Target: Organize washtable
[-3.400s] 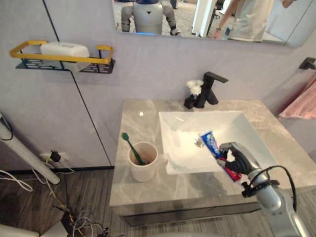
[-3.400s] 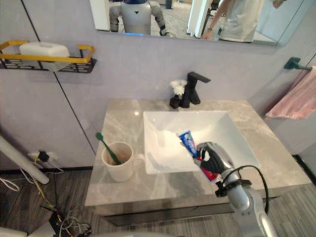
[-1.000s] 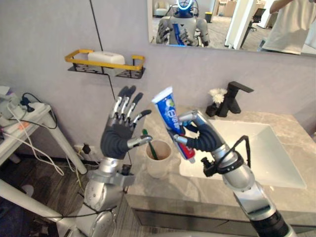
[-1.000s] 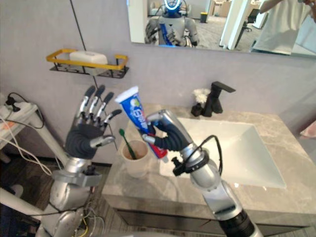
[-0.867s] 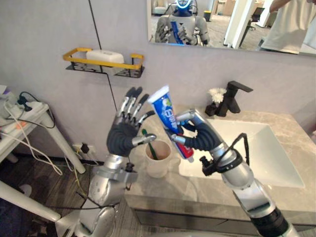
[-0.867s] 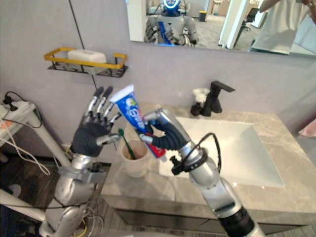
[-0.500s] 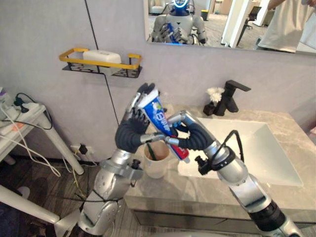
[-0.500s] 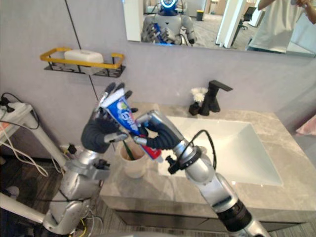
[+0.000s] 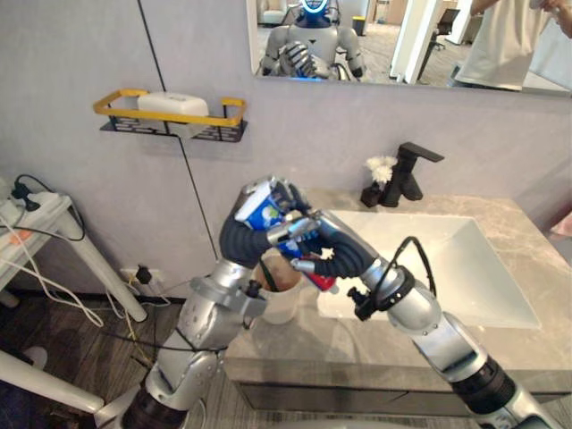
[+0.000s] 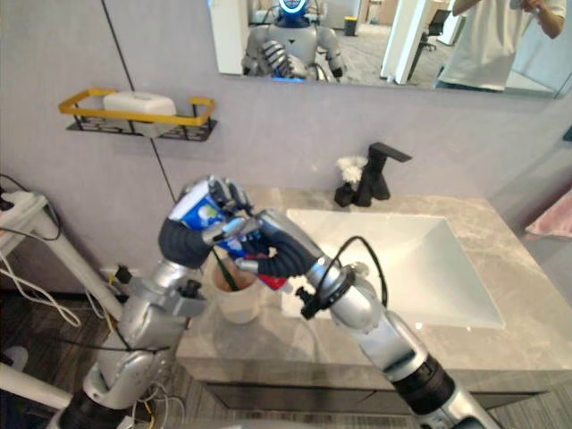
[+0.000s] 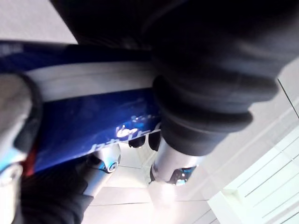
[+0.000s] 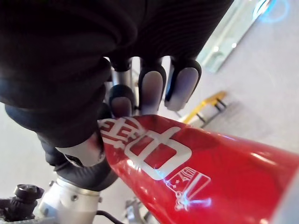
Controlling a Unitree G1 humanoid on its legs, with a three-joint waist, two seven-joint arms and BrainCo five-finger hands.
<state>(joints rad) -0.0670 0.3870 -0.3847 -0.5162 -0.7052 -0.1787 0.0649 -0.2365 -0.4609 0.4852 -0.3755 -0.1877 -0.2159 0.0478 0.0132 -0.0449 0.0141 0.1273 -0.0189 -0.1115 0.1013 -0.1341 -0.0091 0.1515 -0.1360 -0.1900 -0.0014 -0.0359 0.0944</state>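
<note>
A cup stands on the counter right under the fingers, which partly hide its mouth. The sink and black tap lie on the wrist side of the right hand. A yellow shelf hangs on the wall beyond the left hand. The toothpaste tube is up in the air in both hands: the left fingers curl round its blue end and the right fingers wrap its red end.
</note>
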